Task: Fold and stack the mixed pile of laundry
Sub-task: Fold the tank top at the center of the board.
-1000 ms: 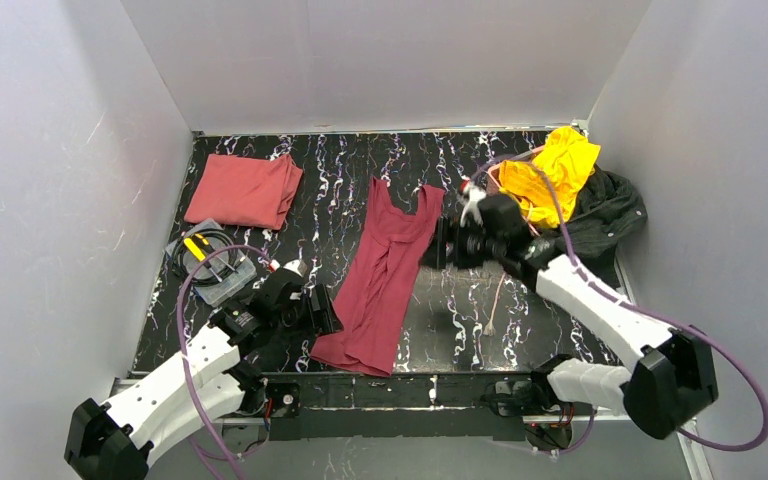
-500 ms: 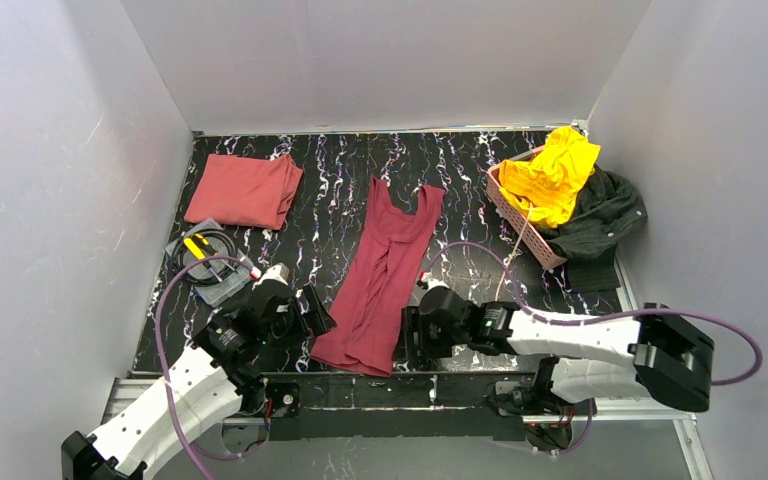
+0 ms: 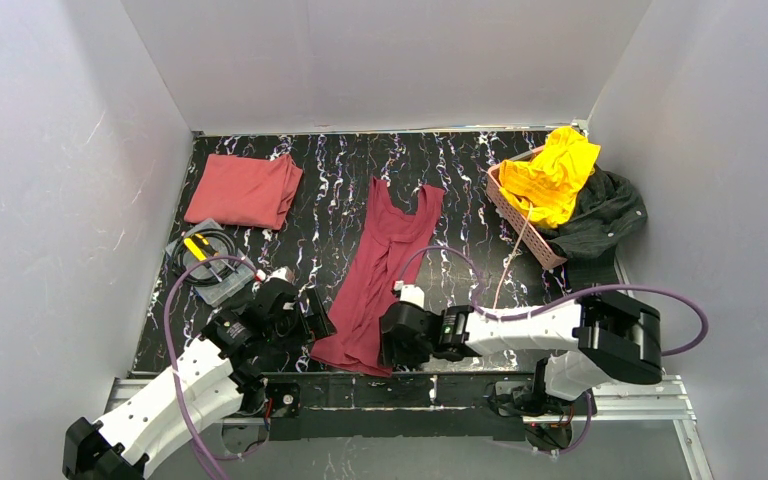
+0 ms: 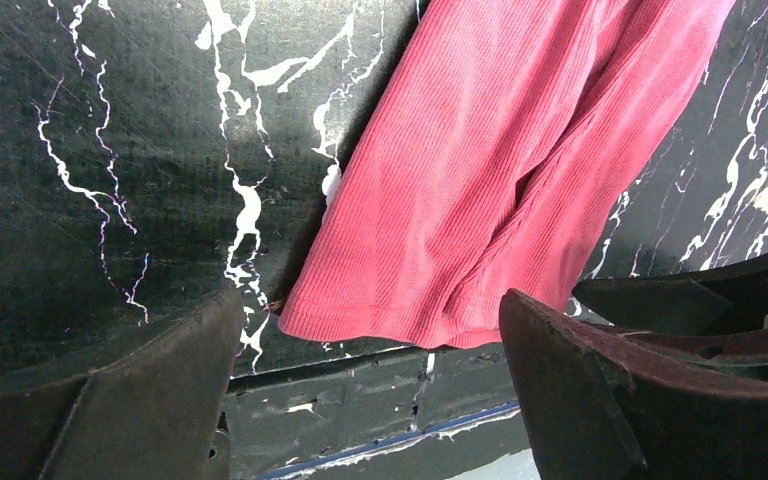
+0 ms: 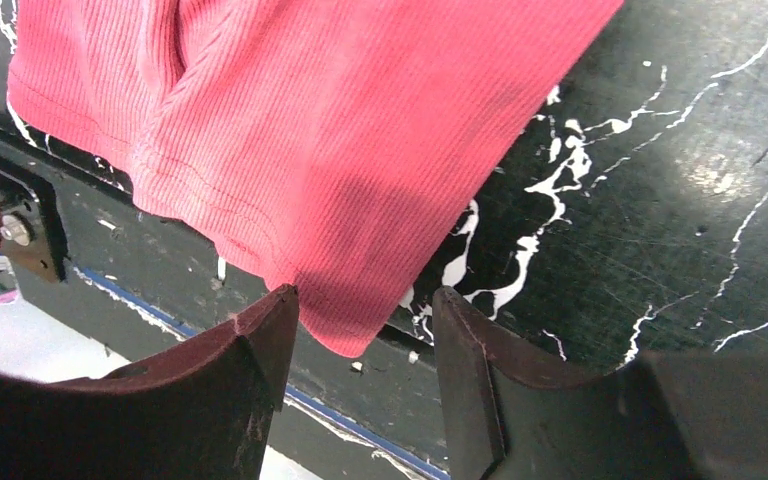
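My right gripper (image 5: 365, 305) is partly open and empty, its fingers straddling the near right hem corner of the maroon tank top (image 5: 290, 120). My left gripper (image 4: 368, 315) gapes wider, also empty, around the left hem corner. The top lies flat down the middle of the table (image 3: 460, 190), hem at the near edge. Closing here, I may pinch only one layer or scrape the edge. Uneven grips would skew the fold.

- Black, white-veined table (image 3: 332, 190), with white wall panels (image 3: 390, 60) on three sides.
- Pink lattice basket (image 3: 518, 220): table's far right corner.
- Thin cream cord (image 3: 503, 280): table's right half.
- Clear tray of cables (image 3: 208, 262): table's left edge.
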Controlling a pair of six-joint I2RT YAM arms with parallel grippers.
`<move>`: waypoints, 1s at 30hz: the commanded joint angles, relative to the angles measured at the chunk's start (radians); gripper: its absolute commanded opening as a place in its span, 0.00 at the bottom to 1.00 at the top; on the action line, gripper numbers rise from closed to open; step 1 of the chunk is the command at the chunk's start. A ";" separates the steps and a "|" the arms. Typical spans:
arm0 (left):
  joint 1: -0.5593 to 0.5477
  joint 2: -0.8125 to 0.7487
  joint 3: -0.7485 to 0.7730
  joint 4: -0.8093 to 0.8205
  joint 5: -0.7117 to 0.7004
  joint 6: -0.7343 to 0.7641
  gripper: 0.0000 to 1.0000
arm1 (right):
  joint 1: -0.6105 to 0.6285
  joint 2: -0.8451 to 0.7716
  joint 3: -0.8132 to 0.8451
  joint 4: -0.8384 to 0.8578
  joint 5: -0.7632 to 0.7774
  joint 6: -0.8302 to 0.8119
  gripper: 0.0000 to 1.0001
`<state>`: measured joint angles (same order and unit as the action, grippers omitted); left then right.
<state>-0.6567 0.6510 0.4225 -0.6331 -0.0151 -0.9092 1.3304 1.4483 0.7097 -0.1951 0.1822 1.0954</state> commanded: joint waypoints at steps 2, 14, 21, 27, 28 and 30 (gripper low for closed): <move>-0.001 -0.005 0.001 -0.024 0.004 0.009 0.98 | 0.060 0.068 0.115 -0.173 0.139 0.003 0.58; -0.043 0.064 -0.006 -0.045 0.047 0.003 0.94 | 0.105 0.039 0.074 -0.274 0.175 0.038 0.02; -0.110 0.062 -0.042 -0.049 0.087 -0.045 0.81 | 0.108 -0.074 -0.035 -0.292 0.157 0.091 0.01; -0.167 0.056 -0.069 0.008 0.116 -0.113 0.63 | 0.111 -0.123 -0.072 -0.296 0.162 0.111 0.01; -0.174 0.060 -0.071 0.016 0.115 -0.120 0.60 | 0.111 -0.123 -0.070 -0.297 0.165 0.112 0.01; -0.183 0.067 -0.079 0.038 0.110 -0.132 0.54 | 0.112 -0.118 -0.067 -0.293 0.169 0.111 0.01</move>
<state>-0.8177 0.7116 0.3634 -0.6289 0.0834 -0.9966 1.4349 1.3392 0.6514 -0.4370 0.3199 1.1835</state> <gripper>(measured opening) 0.582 0.031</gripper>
